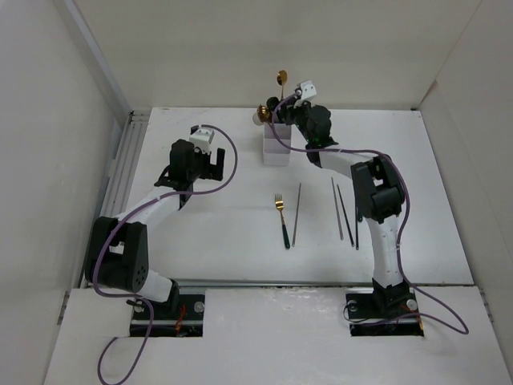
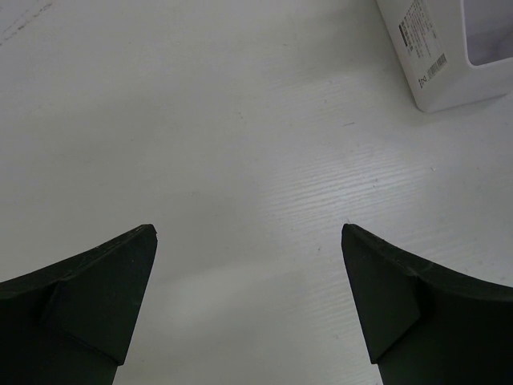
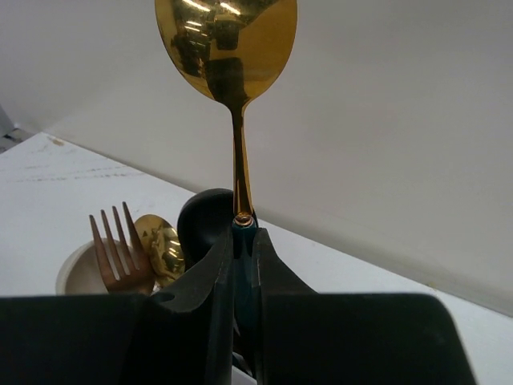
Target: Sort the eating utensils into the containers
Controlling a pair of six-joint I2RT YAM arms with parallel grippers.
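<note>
A: The right hand (image 3: 242,241) is clamped on a gold spoon (image 3: 227,48). It pinches the dark teal handle just below its gold collar.

B: Which way does the spoon run?

A: Its long axis runs across the fingers, with the polished, mirror-bright oval bowl farthest from the hand. From above, it hangs over the far end of the white organiser (image 1: 276,146).

B: What stands in there?

A: A copper fork (image 3: 120,255) with its tines up, a second gold spoon (image 3: 160,250), a matte black spoon (image 3: 202,218) and a pale spoon (image 3: 74,277), all with their heads up.

B: Any writing?

A: The organiser's side wall has a barcode and small print, too fine to read.

B: And the left hand (image 2: 248,233)?

A: It is spread wide and holds nothing. Its dark wedge fingers hover over the finely ribbed white worktop (image 2: 200,120), near the organiser's corner.

B: What lies flat?

A: A gold black-handled fork (image 1: 281,216), with its tines toward the far wall. Thin dark chopsticks (image 1: 296,212) lie roughly parallel to it, one just beside it and the others farther right.
</note>
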